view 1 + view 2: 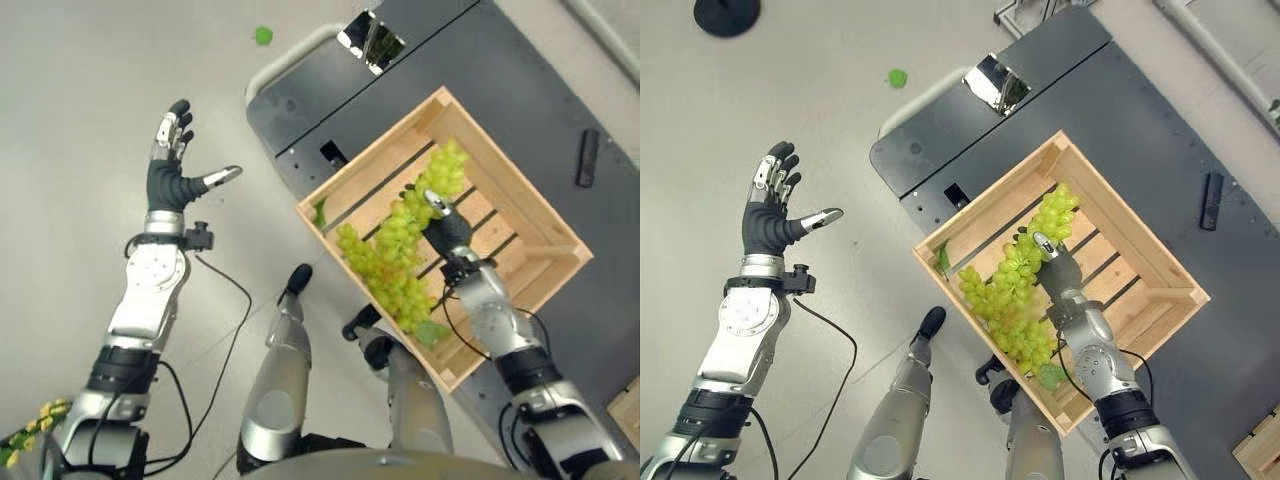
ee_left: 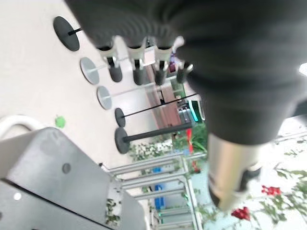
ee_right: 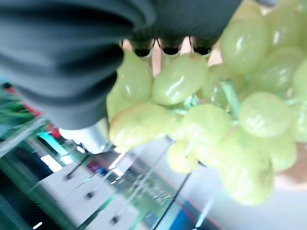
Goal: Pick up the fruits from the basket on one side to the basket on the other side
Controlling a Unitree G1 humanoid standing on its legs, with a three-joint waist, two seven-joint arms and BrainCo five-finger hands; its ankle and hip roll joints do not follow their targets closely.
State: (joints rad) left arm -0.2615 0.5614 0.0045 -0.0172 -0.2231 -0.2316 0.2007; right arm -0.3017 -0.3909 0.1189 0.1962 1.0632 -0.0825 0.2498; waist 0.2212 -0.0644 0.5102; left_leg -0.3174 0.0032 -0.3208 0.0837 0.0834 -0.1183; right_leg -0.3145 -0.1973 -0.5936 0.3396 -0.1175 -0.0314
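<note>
Where green grapes (image 1: 395,250) mass, right hand (image 1: 447,228) fingertips buried.

no readable text, labels, numbers or signs on anything

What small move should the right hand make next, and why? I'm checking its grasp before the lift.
Probably lift the grapes with the right hand: it sits among them in the wooden crate, fingertips touching the fruit, and its grip has closed.
</note>
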